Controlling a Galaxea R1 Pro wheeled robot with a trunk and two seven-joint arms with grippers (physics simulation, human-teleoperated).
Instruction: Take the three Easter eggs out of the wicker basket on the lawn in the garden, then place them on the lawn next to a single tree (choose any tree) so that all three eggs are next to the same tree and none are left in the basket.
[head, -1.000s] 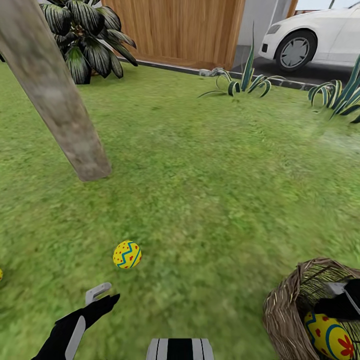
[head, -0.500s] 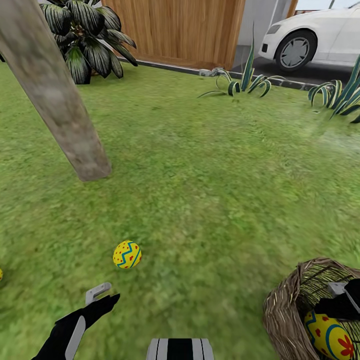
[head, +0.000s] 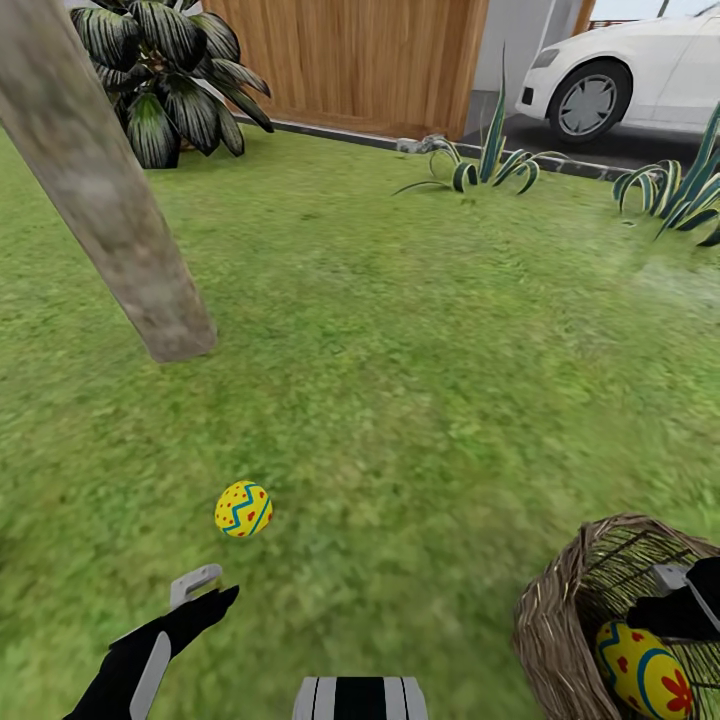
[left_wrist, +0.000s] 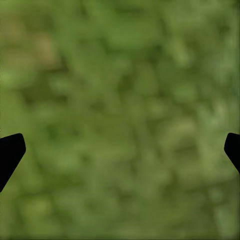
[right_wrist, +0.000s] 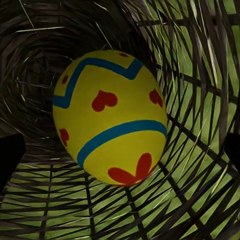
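I count 2 yellow eggs w/ blue zigzags: 1 on the green lawn (head: 420, 380) between the grey-brown tree trunk (head: 110, 210) and the round brown wicker basket (head: 560, 620), 1 inside that basket (right_wrist: 111, 116). My right gripper (head: 690, 605) is in the basket by its egg, fingers wide apart, holding nothing. My left gripper (head: 200, 592), also spread wide and empty, hovers near the lawn egg (head: 243, 509).

One egg (head: 243, 508) lies on the lawn (head: 420, 380) near the tree (head: 110, 210); another egg (head: 645, 665) sits in the basket (head: 560, 620).

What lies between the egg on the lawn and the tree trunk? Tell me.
Only bare lawn: in the head view, nothing stands between the egg on the grass and the tree trunk.
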